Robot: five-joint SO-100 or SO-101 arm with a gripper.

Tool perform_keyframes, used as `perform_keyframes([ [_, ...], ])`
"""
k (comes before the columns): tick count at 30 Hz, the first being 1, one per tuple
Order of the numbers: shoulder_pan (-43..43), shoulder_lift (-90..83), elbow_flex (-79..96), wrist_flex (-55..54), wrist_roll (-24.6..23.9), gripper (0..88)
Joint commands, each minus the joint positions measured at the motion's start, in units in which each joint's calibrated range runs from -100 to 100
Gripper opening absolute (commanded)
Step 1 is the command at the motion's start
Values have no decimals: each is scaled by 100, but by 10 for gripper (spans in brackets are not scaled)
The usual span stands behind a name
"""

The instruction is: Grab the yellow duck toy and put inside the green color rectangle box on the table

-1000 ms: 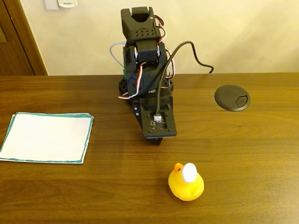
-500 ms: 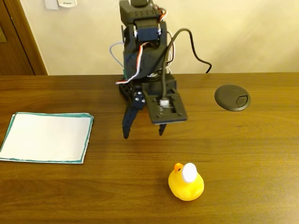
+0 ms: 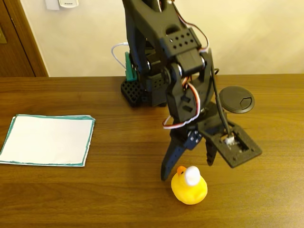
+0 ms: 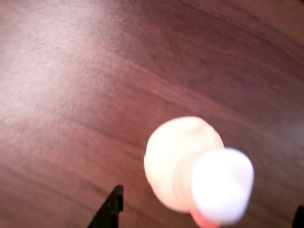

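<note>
The gripper is shown lower centre in the fixed view, jaws spread wide and holding nothing, just above the duck standing on the desk; the box lies at left.

Duck right of paper sheet

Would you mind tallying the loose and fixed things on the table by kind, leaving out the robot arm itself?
Yellow duck toy: 1
White paper sheet with green border: 1
Round dark grommet disc: 1
Total: 3, all on the brown wooden table.
</note>
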Motion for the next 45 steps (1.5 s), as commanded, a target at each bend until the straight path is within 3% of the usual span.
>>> perform_keyframes([
  [1, -53, 422, -187, -570, 29, 507],
  [12, 200, 658, 432, -1388, 210, 481],
  [24, 165, 1225, 304, -1822, 0, 482],
  [26, 165, 1190, 350, -1839, -10, 395],
  [30, 191, 1077, 477, -1822, -122, 134],
  [34, 209, 946, 541, -1678, -132, 26],
  [37, 261, 649, 277, -1021, -83, 22],
  [40, 592, -381, -187, 427, 68, 21],
  [45, 2666, -1944, -351, 2140, 728, 21],
])
